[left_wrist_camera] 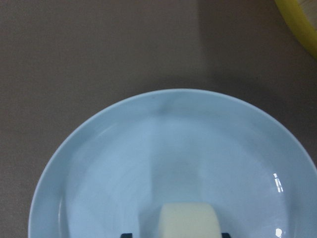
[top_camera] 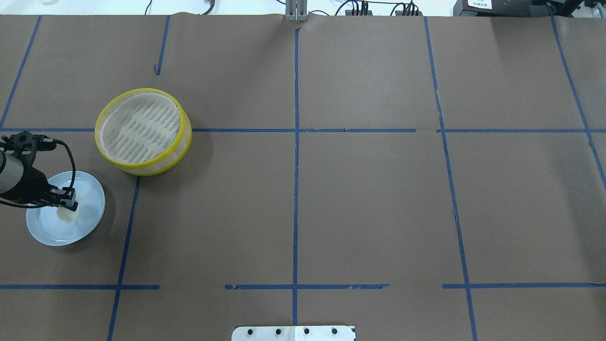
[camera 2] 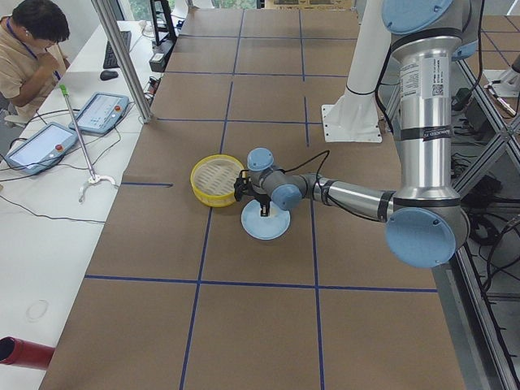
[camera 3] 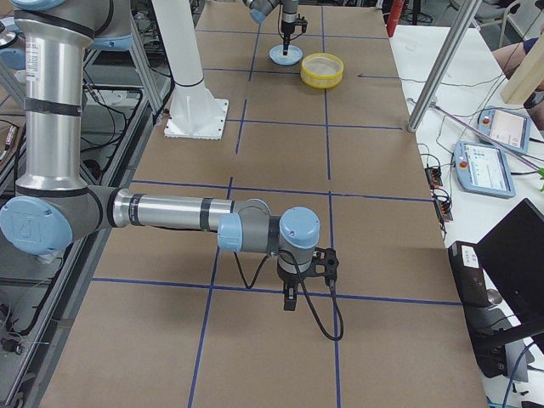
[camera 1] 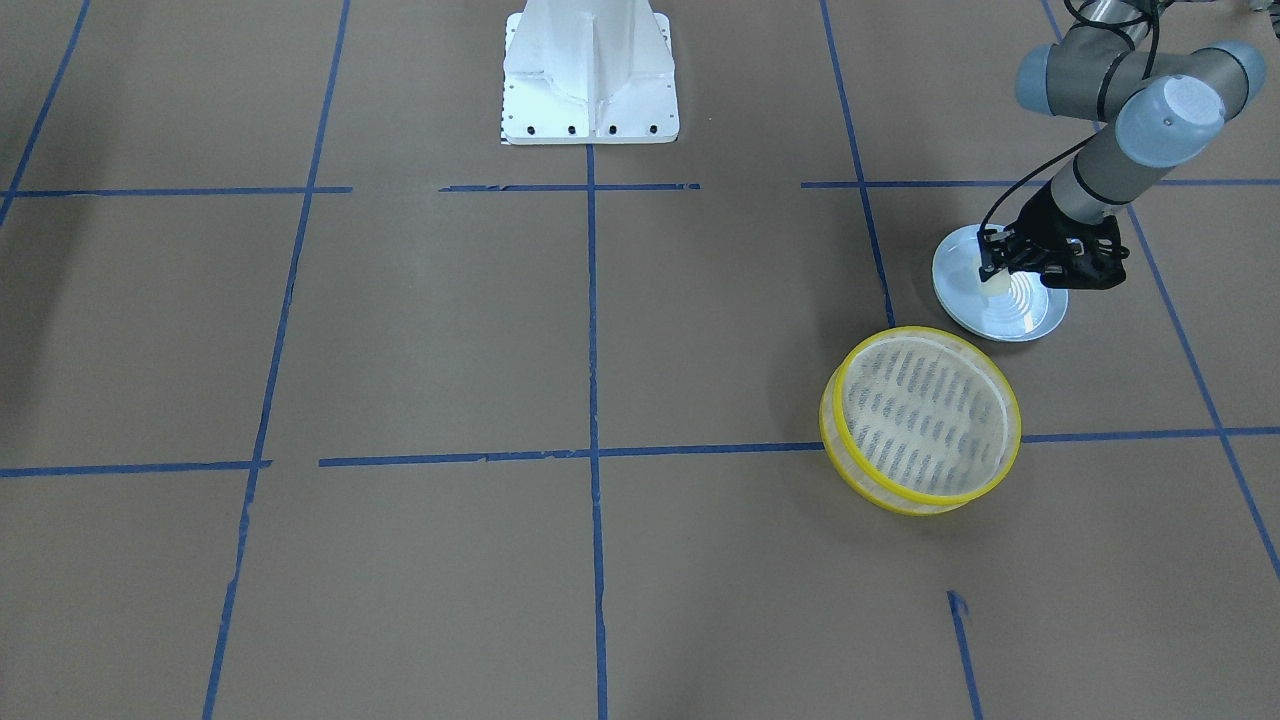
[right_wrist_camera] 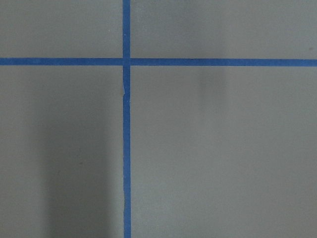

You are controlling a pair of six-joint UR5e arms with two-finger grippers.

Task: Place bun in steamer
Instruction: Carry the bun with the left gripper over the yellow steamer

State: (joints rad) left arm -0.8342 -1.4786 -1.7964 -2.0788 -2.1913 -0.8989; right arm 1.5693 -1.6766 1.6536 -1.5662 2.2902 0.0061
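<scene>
While the left arm comes in at the 9 o'clock edge of the overhead view, its wrist turns down and the left tool hangs low over a pale blue plate. Left wrist view: two dark fingertips show at the 6 o'clock edge, one on each side of the bun. The tool is spread about as wide as the bun, but I cannot tell whether it pinches it.

Bun: cream-white and blocky, on the plate, a little toward 3 o'clock of the plate's middle in the overhead view. Plate ridged, with a glossy rim.

Steamer: stands upright on the table, between 1 and 2 o'clock from the plate, near it but not touching. It has yellow rims and whitish sides. Its slotted base shows across its whole width.

Right arm: seen only from the right end of the table. It is stretched over the table with the wrist turned down, well apart from the plate and steamer. The right tool points down, well above the table near a crossing of blue tape lines. I cannot tell whether it is spread or pressed together.
</scene>
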